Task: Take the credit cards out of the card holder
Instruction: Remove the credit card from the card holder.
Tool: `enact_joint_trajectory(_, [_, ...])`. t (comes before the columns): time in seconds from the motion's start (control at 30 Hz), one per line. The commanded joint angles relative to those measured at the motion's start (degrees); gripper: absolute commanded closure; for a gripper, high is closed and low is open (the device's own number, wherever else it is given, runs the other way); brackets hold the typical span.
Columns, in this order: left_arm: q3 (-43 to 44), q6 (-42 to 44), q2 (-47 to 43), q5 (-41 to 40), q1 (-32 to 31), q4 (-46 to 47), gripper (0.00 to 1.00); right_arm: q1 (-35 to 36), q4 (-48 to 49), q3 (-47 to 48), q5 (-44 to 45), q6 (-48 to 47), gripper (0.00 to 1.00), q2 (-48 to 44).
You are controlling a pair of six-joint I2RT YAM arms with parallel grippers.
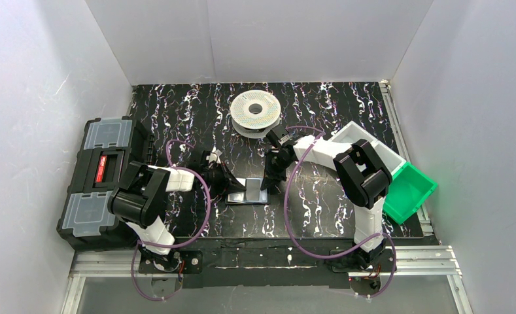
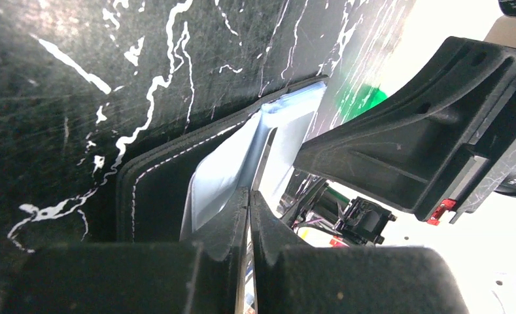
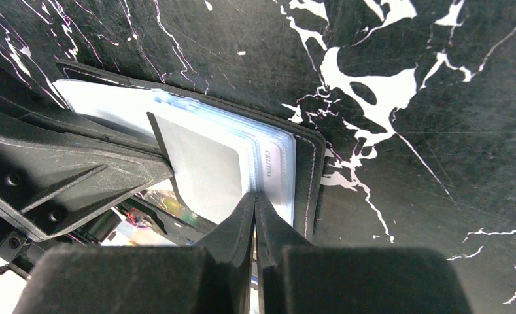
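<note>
We are seeing the left tool (image 2: 250,193) with its fingers pressed together. They are pinching the lower edge of a bluish clear sleeve (image 2: 223,171) that is rising out of the card holder (image 2: 154,196). The right tool (image 3: 255,196) is also standing closed, with its tips resting at the near edge of the stacked sleeves. We cannot tell whether it is nipping one of them.

Just past those tips we are looking at what seems to be a pale card (image 3: 206,167). It is lying flat in the topmost sleeve, inside the holder's stitched black cover.

From above, we are watching the two tools meet over the holder from opposite sides, the left one near its middle and the right one at its right edge. The holder is lying open on the black, white-veined counter (image 1: 176,111), between the two arms and near the middle of the surface.

Farther out, a white spool (image 1: 256,111) is sitting toward the far edge. A black toolbox (image 1: 98,180) is standing along the left side. A white bin (image 1: 366,140) and a green bin (image 1: 409,191) are sitting together at the right.
</note>
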Motion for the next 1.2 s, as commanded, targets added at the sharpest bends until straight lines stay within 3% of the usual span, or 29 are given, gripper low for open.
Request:
enact_joint_trajectory(0.0, [2.2, 2.7, -1.5, -1.2, 0.5, -7.1, 1.00, -0.4, -2.2, -0.5, 3.9, -1.1, 0.91, 2.4])
enact_joint_trajectory(0.73, [10.7, 15.1, -8.8, -8.6, 3.5, -31.2, 1.00, -2.4, -0.8, -2.5, 2.3, -1.3, 0.93, 0.2])
enact_joint_trajectory(0.93, [13.6, 16.3, -10.7, -8.0, 3.4, -34.5, 1.00, -2.7, -1.7, 0.0, 1.8, -1.9, 0.84, -3.9])
enact_joint_trajectory(1.17, [15.4, 15.2, -11.9, -6.1, 3.5, -34.7, 1.00, -2.9, -1.0, 1.6, 0.6, -1.6, 0.63, -10.2])
